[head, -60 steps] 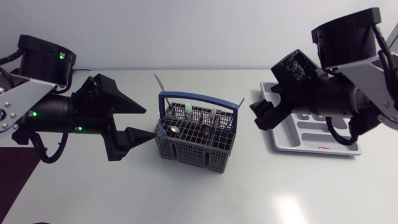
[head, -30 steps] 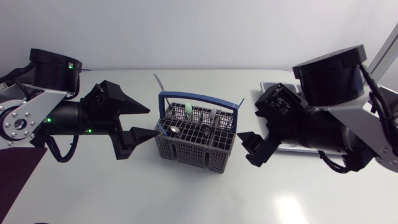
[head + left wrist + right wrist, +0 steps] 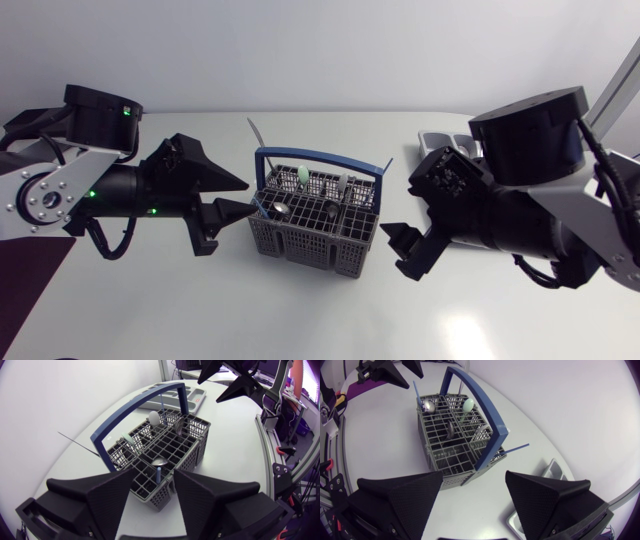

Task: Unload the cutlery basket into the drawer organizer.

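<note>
Your released left tool (image 3: 243, 198) and right tool (image 3: 398, 211) flank the cutlery basket (image 3: 310, 238); next, it seems, grasp a spoon (image 3: 158, 462).

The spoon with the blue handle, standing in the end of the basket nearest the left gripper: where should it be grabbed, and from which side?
Grip the spoon by its handle, just above the rim, coming in at a slant from the left. It stands handle-up with its bowl sunk in a cell of the basket, so the grid walls probably don't block a sideways approach.
</note>
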`<state>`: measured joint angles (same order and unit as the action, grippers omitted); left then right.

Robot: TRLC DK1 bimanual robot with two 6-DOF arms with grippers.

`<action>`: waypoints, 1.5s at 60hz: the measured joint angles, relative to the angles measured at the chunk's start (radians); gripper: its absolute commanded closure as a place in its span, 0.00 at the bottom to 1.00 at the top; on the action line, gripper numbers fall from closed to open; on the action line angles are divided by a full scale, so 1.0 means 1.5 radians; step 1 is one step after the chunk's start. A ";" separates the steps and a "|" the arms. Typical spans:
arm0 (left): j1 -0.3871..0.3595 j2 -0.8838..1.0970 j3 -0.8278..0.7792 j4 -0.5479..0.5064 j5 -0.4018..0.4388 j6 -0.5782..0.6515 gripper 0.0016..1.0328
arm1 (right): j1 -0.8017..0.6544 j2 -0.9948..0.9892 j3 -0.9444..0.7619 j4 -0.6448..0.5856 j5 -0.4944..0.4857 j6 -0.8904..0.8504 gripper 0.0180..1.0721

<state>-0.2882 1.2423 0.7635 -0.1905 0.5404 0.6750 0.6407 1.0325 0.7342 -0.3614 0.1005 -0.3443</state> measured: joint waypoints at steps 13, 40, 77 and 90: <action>-0.001 0.008 0.000 0.004 0.001 0.000 0.67 | 0.000 0.000 -0.001 0.002 0.000 0.000 0.14; -0.016 0.021 0.000 0.005 0.006 -0.001 0.92 | 0.000 0.000 -0.006 0.017 0.000 0.000 0.14; -0.020 0.032 0.010 -0.037 0.036 -0.001 0.97 | 0.000 0.000 -0.011 0.019 0.000 -0.001 0.14; -0.020 0.032 0.010 -0.036 0.036 -0.001 0.83 | 0.000 0.000 -0.018 0.020 0.000 -0.001 0.14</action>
<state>-0.3180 1.2896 0.7792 -0.2447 0.5949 0.6743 0.6403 1.0325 0.7078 -0.3321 0.1009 -0.3450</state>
